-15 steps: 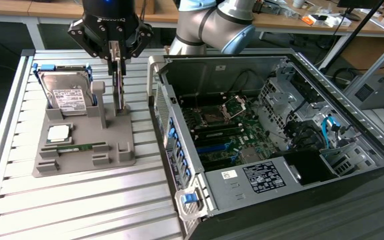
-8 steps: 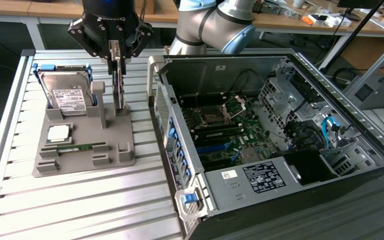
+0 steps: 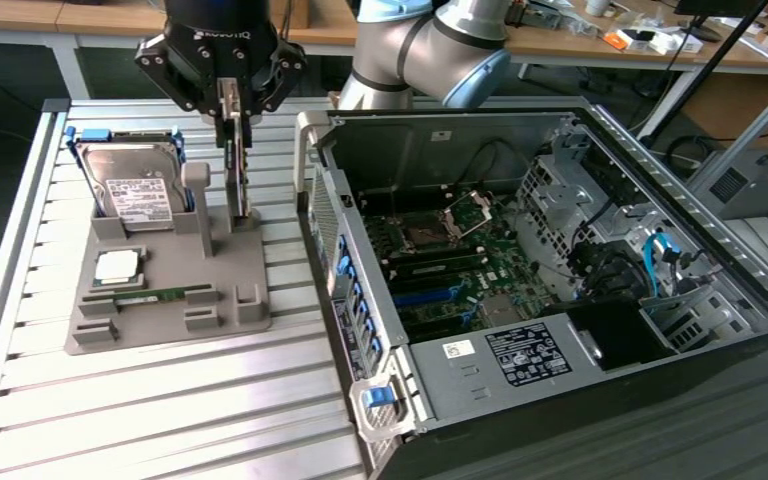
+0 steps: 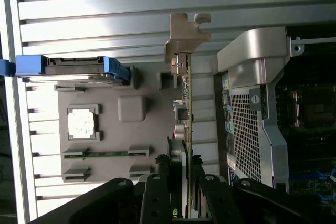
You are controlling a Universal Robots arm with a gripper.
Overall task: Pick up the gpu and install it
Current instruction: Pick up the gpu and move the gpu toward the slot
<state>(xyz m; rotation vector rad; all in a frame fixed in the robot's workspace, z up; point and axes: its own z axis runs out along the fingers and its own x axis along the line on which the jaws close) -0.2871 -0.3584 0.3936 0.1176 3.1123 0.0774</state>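
Note:
The gpu (image 3: 239,175) is a thin dark green card with a silver end bracket, standing on edge over the grey holder tray (image 3: 224,290). My gripper (image 3: 231,118) comes down from above and is shut on the card's upper edge. The card's lower end is at the tray's slot; I cannot tell whether it still rests in it. In the wrist view the gpu (image 4: 186,103) shows edge-on, with its bracket at the far end and my gripper (image 4: 185,174) clamped on either side of it. The open computer case (image 3: 518,260) lies to the exterior view's right, its motherboard (image 3: 451,260) exposed.
On the tray stand a hard drive (image 3: 137,190) in a blue frame, a square processor chip (image 3: 119,264) and a narrow memory stick (image 3: 151,296). The case wall (image 4: 257,103) rises close beside the card. A ribbed metal table (image 3: 157,400) carries everything.

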